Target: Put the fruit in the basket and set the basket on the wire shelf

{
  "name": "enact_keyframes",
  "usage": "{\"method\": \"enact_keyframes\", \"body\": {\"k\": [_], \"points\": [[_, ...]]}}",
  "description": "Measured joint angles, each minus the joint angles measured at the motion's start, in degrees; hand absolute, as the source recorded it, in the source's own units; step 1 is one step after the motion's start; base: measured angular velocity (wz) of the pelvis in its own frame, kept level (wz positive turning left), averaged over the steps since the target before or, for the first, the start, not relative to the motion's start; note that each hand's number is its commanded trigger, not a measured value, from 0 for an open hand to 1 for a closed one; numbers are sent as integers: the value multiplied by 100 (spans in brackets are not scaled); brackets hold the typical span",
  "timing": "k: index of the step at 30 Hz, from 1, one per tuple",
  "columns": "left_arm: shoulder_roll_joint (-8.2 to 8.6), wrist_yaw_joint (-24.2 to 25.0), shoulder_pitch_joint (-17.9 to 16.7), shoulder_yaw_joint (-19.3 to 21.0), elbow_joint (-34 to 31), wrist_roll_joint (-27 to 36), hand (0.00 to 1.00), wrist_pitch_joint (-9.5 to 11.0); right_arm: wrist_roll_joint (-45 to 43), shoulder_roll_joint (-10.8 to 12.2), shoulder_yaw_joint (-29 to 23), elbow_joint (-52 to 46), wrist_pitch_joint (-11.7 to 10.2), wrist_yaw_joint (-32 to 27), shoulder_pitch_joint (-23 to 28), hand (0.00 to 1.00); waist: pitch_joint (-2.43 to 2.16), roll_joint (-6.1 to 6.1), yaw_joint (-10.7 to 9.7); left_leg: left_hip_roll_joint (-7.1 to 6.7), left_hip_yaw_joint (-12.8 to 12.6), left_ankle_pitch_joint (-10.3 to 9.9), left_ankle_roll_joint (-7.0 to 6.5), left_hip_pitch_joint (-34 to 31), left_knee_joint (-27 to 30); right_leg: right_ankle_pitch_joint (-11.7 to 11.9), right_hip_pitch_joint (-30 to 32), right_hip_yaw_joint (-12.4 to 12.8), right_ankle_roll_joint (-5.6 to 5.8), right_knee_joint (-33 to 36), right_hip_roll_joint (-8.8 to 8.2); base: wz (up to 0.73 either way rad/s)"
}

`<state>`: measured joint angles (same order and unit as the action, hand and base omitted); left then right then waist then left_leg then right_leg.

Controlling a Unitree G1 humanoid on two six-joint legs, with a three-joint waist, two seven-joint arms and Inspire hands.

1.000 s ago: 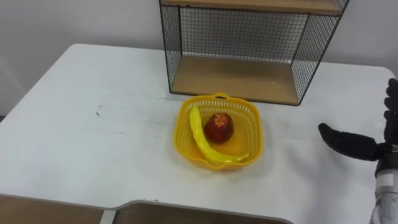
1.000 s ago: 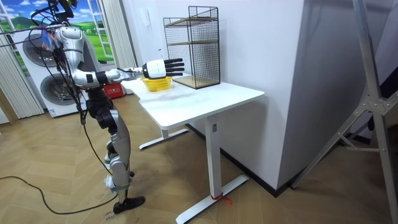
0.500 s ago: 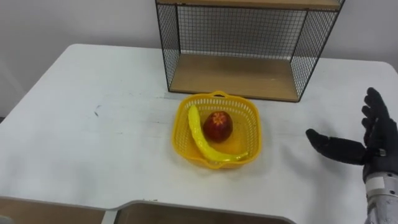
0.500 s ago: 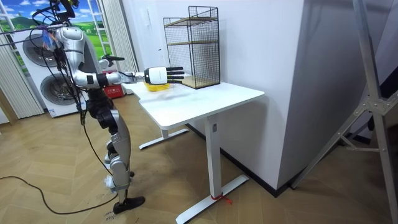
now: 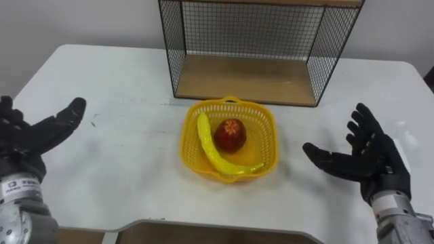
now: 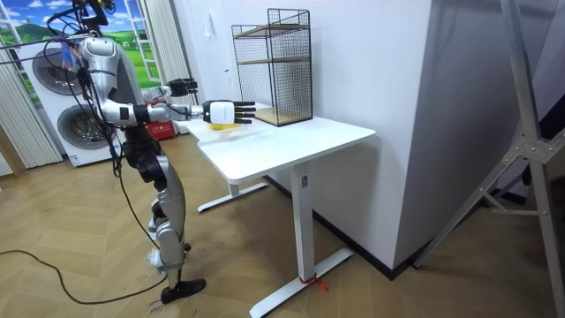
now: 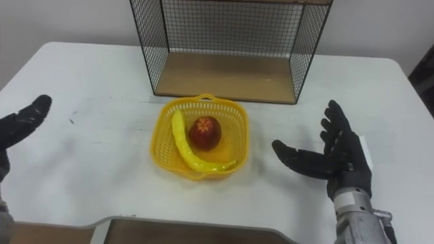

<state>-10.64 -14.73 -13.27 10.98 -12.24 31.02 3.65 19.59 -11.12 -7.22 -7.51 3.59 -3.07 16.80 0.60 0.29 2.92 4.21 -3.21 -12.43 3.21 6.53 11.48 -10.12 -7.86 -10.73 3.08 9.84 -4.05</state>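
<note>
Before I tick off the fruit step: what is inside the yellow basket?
A banana and a red apple lie inside the yellow basket, the banana left of the apple. The floor beneath them is hidden.

Both arms reach forward, left hand and right hand with fingers spread, palms facing inward

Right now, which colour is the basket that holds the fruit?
The basket is bright yellow plastic with a slotted wall; the left eye view shows it best.
</note>
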Motion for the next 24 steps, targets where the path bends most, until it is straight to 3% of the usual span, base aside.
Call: {"method": "enact_keyframes", "body": {"k": [11,18,24], "points": [[78,1072,-5,-735,558,575,0,-160,769,32,486,98,-1,127,-41,0,-3,96,-112,2,0,0,0,-2,23,0,-12,-21,-1,10,0,0],[124,1335,-5,-820,721,766,0,-331,1075,49,488,285,-2,125,-224,0,-7,112,-146,2,-3,0,0,9,26,0,-20,-17,-1,14,0,0],[264,1604,-11,-894,899,753,0,-470,1773,198,492,281,-2,206,-239,0,-32,177,-119,11,-92,0,0,3,19,0,57,79,0,73,2,-7]]}}
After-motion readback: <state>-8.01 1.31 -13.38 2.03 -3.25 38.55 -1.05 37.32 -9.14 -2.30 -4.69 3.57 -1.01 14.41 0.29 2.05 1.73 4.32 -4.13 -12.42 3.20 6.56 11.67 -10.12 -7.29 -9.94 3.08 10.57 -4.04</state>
